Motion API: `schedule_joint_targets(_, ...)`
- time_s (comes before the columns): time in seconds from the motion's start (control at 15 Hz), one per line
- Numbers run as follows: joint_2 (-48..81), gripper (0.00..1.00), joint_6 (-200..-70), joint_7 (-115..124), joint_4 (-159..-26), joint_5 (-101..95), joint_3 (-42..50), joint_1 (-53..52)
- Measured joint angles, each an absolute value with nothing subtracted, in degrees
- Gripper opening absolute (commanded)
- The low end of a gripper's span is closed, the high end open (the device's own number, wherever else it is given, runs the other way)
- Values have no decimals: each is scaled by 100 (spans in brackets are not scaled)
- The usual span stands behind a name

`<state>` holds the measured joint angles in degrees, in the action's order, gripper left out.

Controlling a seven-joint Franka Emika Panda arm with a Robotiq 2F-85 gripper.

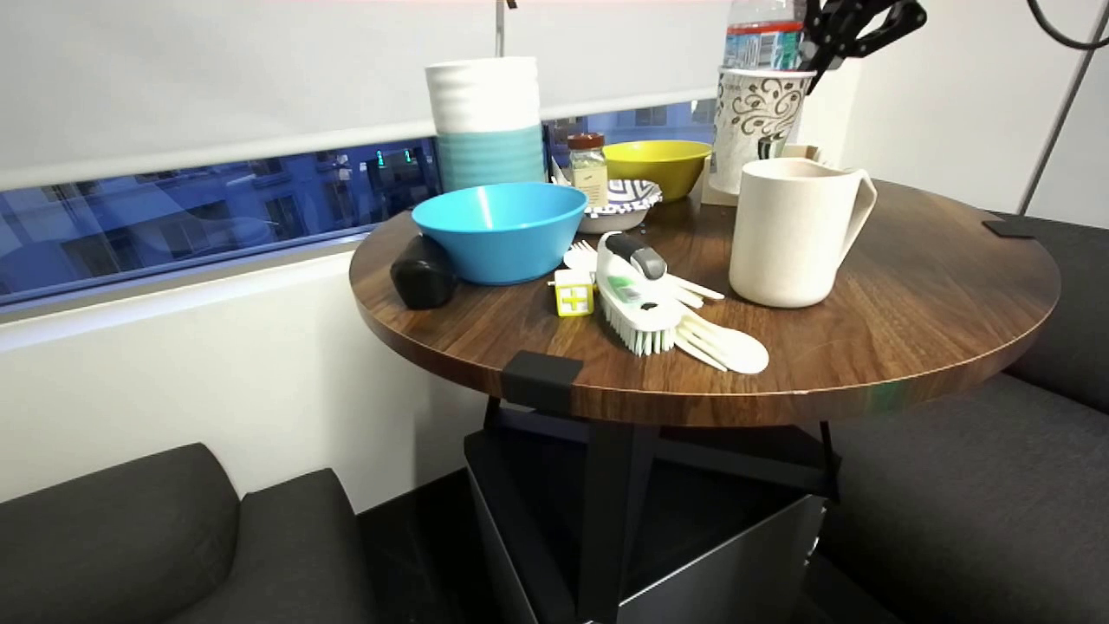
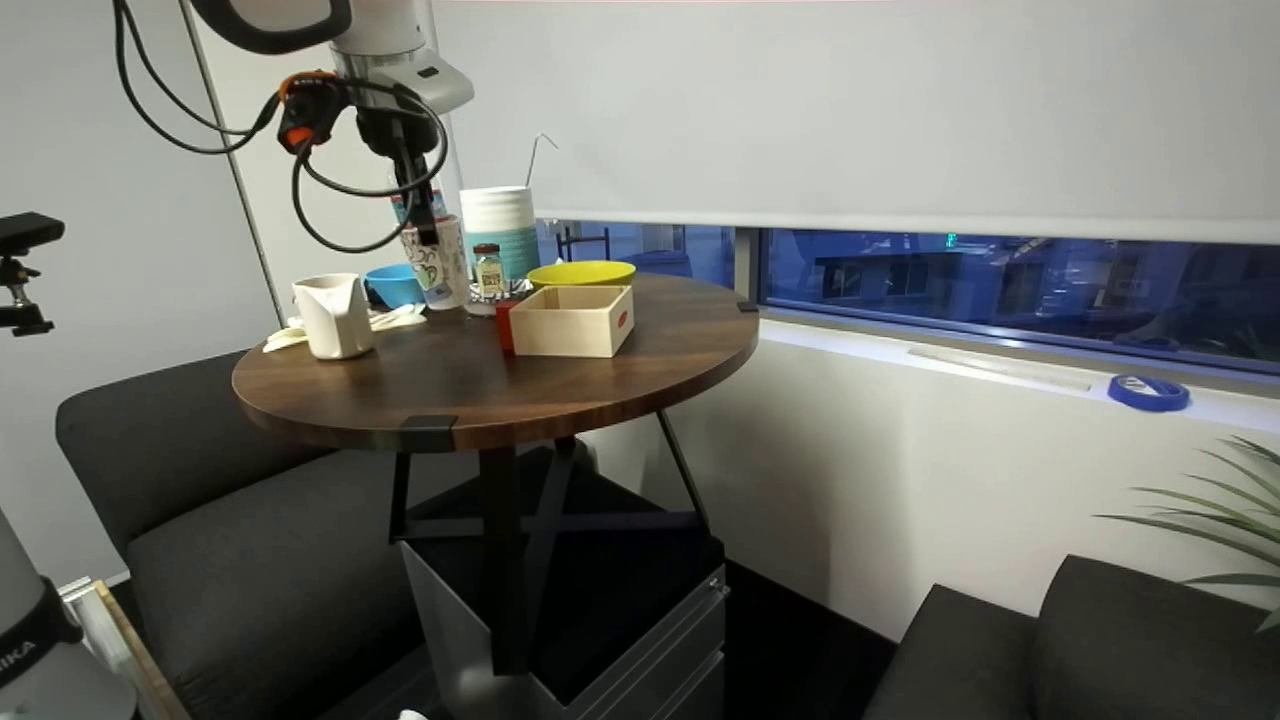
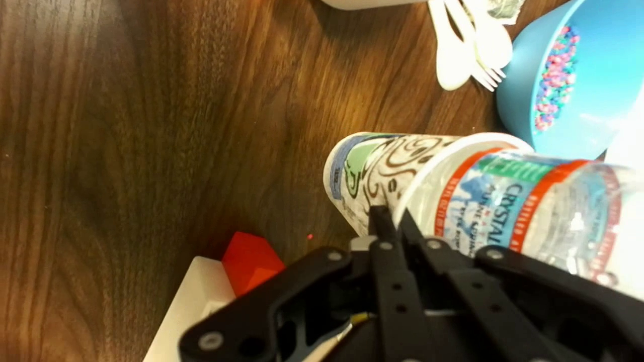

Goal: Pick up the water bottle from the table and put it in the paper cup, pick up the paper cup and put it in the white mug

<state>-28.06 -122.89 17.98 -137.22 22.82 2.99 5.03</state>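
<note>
Got the fingers [image 3: 382, 226] pinched tight on the rim of the paper cup [image 1: 755, 117], with the water bottle [image 1: 762, 45] tucked inside, looks clear of the worktop [image 1: 940, 282], probably gripped that high to keep the base free for dropping into the white mug [image 1: 782, 238] nearby.

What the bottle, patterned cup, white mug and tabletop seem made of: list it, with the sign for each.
Bottle: looks like clear, glossy plastic; transparent wall, bright highlights.
Patterned cup: probably paper, little shine; printed scrolls, white rim.
White mug: matte, ceramic or plastic; its plain, dull wall leaves that open.
Tabletop: wood or laminate, satin; visible grain, soft sheen.
</note>
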Motion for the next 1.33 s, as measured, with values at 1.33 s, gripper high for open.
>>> schedule_joint_targets(1.33,-3351,1,-10184,2442,-12770,2098,-166,356)
